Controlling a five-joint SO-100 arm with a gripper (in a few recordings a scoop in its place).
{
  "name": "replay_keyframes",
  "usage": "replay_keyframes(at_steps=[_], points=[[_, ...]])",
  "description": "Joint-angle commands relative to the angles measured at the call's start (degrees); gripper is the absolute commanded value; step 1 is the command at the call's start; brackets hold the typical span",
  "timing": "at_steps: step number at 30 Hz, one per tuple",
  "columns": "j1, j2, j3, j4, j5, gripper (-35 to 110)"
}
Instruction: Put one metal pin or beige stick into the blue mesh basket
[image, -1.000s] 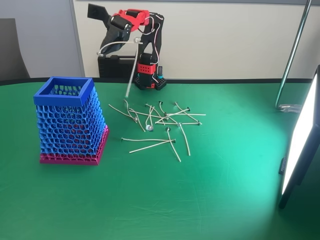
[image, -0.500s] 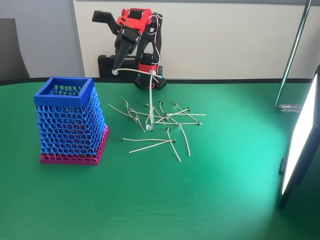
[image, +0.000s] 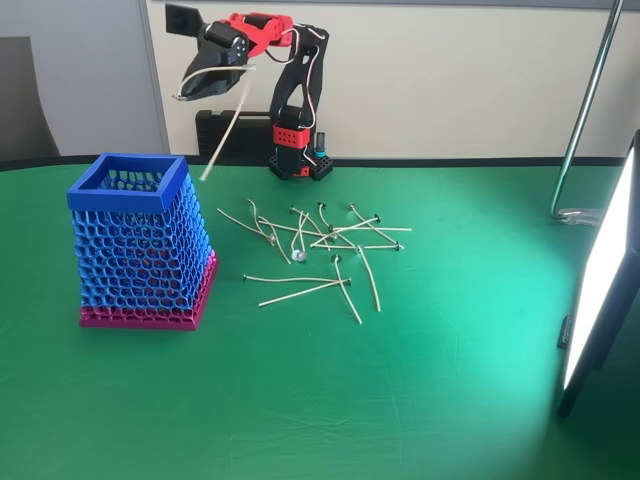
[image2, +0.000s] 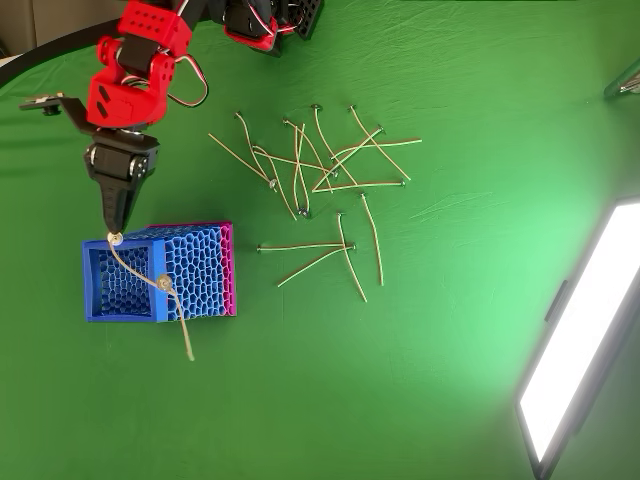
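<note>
End effector (image2: 113, 232) closed on beige stick (image2: 135, 272) at upper left, above blue mesh basket (image2: 160, 272).
Stick hangs down; remaining sticks (image: 320, 250) lie mid-frame on the tabletop (image: 400, 400).

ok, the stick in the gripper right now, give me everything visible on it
The beige stick is very thin, pale and gently bowed. It arcs up and right from the gripper, which pinches its upper end, then hangs slanted down and left. In the fixed view its free tip sits just right of the blue mesh basket rim. In the overhead view it crosses the basket's opening, a small roundish bit partway along it, its tip past the basket's near edge. Whether it touches the rim is unclear.
</note>
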Motion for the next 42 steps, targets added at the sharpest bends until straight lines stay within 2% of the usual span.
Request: replay_keyframes(at_steps=[1, 14, 42], points=[[0.4, -0.1, -1.1, -1.2, 1.6, 1], [3.5, -3.7, 0.7, -4.9, 9.8, 1], [6.1, -22.6, -18.6, -5.2, 6.8, 1]])
